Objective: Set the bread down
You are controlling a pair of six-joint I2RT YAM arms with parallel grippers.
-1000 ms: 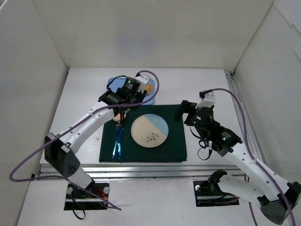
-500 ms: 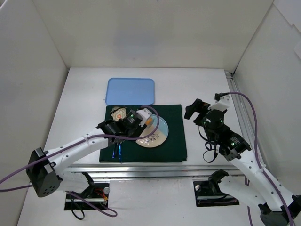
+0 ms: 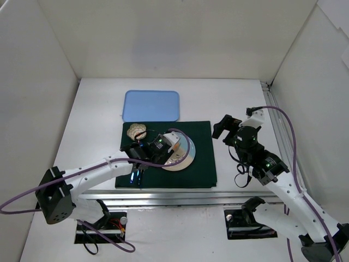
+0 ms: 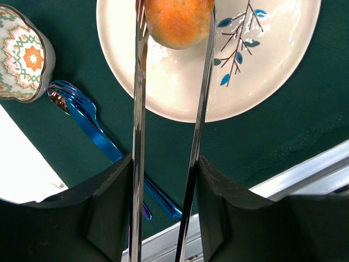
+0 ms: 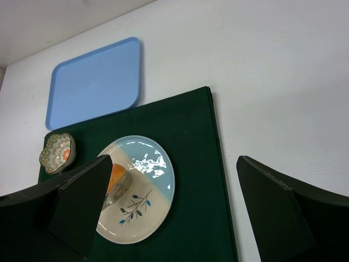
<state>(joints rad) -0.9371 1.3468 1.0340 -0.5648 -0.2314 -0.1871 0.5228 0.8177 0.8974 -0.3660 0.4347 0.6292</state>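
Left pincer (image 4: pixel 175 8) holds the bread (image 4: pixel 179 24) over the plate (image 4: pixel 262 71)

No legible text or markings

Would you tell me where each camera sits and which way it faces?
Top: above and behind the arms, looking down on the table; both arms show.
Left wrist: looks down along the left fingers at the bread over the plate.
Right wrist: looks down over the mat; the right fingers frame it.
All three share the plate.
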